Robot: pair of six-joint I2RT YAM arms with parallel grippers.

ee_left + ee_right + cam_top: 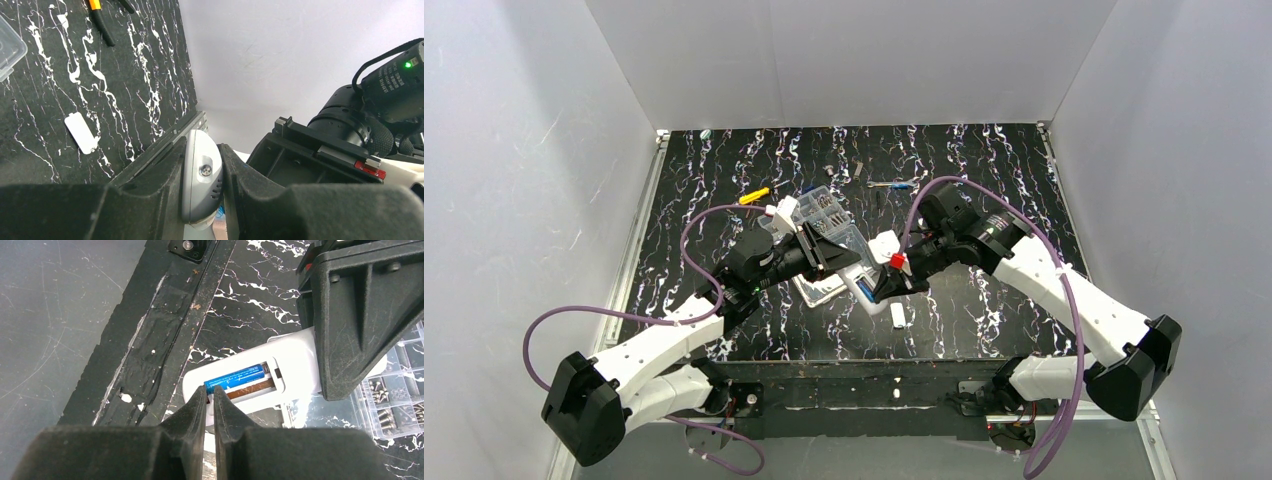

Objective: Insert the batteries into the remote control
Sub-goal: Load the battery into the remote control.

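black white-veined table [994, 170] is sitting boxed in by white walls [854, 60]
left gripper [202, 165] is clamping the remote control [295, 360] over the table's middle; right gripper [210, 397], fingers almost together, is meeting the blue battery [235, 378] seated in it, grip unclear.

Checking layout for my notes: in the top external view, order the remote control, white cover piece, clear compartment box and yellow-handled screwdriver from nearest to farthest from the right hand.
1. Remote control, at the right hand's fingertips.
2. White cover piece, just toward the near edge.
3. Clear compartment box, up and left.
4. Yellow-handled screwdriver, farther left beyond the box.
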